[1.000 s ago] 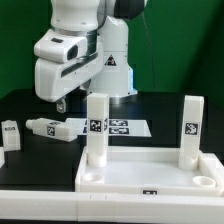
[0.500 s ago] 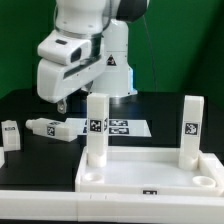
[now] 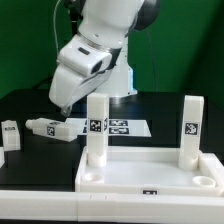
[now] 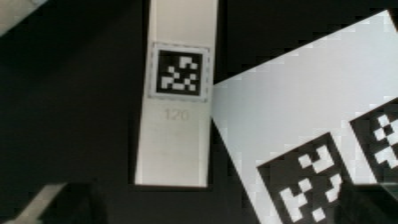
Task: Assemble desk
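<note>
The white tray-like tabletop (image 3: 150, 178) lies at the front, rim up. Two white legs stand upright in its far corners, one on the exterior view's left (image 3: 97, 128) and one on the right (image 3: 191, 128). A loose leg (image 3: 45, 127) lies on the black table behind it, and another (image 3: 10, 133) lies at the far left. My gripper (image 3: 60, 101) hangs above the first loose leg, clear of it. In the wrist view that leg (image 4: 178, 100) lies below my gripper (image 4: 205, 215) with its tag facing up. The dim fingers stand wide apart with nothing between them.
The marker board (image 3: 115, 127) lies flat beside the loose leg and also shows in the wrist view (image 4: 294, 110). The robot's white base (image 3: 118, 75) stands behind it. The table is black.
The arm's wrist and forearm have swung and tilted toward the exterior view's right, while the gripper tip stays above the lying leg. The parts have not moved.
</note>
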Tool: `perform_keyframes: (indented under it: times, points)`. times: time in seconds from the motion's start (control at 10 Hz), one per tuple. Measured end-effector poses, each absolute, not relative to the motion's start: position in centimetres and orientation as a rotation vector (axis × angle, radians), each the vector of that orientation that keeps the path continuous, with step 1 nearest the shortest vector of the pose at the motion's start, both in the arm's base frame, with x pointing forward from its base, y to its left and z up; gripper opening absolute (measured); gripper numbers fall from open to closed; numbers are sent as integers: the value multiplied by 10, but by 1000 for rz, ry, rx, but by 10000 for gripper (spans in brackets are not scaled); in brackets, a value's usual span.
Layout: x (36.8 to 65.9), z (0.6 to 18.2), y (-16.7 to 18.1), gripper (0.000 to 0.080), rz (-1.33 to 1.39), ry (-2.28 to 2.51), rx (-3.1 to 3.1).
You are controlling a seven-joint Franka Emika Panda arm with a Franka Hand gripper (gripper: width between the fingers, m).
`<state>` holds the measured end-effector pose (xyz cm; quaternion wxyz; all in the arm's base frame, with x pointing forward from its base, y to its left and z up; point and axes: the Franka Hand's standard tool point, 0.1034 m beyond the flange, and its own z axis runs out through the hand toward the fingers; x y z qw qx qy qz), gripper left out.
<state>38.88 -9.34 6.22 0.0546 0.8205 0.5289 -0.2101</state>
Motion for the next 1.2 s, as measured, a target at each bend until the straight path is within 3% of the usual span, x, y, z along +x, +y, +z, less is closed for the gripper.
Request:
perform_keyframes:
  times: [0.3, 1.2]
  points:
    - [392, 51, -99, 649, -477, 1685, 2435]
    - [381, 37, -92, 649, -818, 1660, 2213]
